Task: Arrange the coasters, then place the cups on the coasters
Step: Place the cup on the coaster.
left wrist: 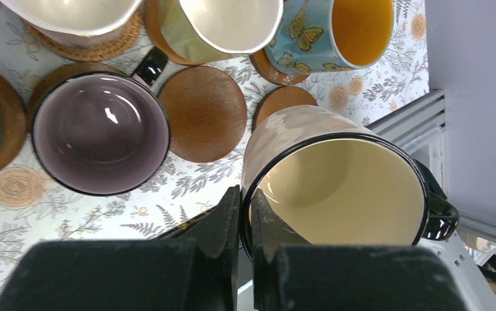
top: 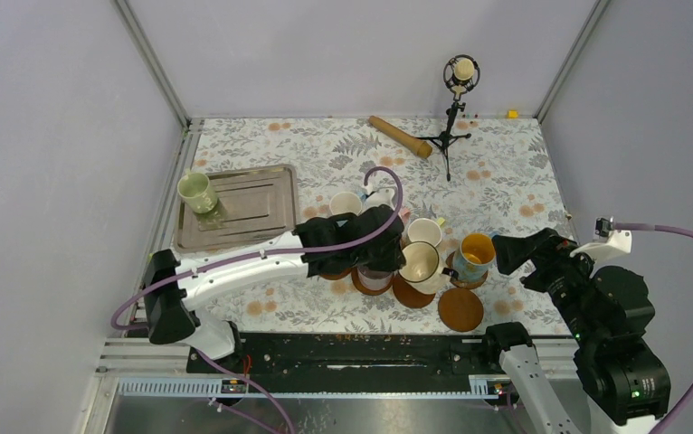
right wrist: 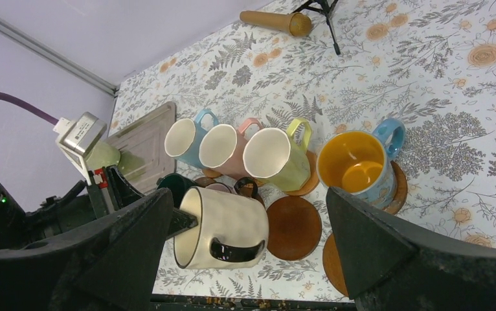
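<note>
My left gripper (left wrist: 245, 202) is shut on the rim of a beige cup (left wrist: 336, 188) with a black handle, one finger inside and one outside. The cup (top: 420, 263) hangs tilted beside two bare brown coasters (left wrist: 205, 113) (left wrist: 285, 100). Next to them, a mauve cup (left wrist: 100, 133) stands on a coaster. Behind, a light green cup (right wrist: 278, 155), a pink cup (right wrist: 226, 146) and a light blue cup (right wrist: 186, 136) stand in a row, and the blue cup with yellow inside (right wrist: 355, 165) sits on its coaster. My right gripper (top: 504, 253) is open at the right, holding nothing.
A metal tray (top: 266, 210) at the left carries another light green cup (top: 198, 192). A gold-brown handheld microphone and a microphone on a small tripod (top: 456, 90) are at the back. A dark green cup (right wrist: 174, 184) sits under my left arm.
</note>
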Controlling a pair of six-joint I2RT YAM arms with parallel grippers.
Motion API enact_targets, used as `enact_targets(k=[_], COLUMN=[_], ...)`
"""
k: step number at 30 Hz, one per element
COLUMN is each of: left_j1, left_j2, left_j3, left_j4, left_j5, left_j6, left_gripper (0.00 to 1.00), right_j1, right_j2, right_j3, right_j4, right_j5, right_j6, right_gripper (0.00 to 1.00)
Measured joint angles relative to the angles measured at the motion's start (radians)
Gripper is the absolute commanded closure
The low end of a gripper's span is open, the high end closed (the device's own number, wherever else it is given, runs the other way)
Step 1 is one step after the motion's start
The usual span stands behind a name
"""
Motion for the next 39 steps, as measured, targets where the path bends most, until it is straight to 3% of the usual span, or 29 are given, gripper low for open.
enact_targets(k=[7, 13, 24, 39], left_j1=[-0.034, -0.103, -0.14, -0.169], left_j2=[0.021, 0.134, 0.189, 0.367], left_j3=[-0.011, 0.138, 0.191, 0.298], left_j4=[0.076, -0.014, -0.172, -0.212], left_j5=[0.003, -0.094, -0.207, -0.204], left_j6=[-0.068, -0.064, -0.237, -0.317], left_gripper=[1.0, 1.0, 1.0, 1.0], right_j1=[0.0, 0.0, 0.0, 0.0], right_j2=[-0.004, -0.004, -0.021, -0.03], right_j3=[0.009, 0.029, 0.068, 0.085], right_j4=[-0.014, -0.029, -0.052, -0.052], right_j5=[-0.001, -0.002, -0.002, -0.002], right_j6=[0.0, 0.0, 0.0, 0.0], right_gripper=[0.04, 0.04, 0.04, 0.04])
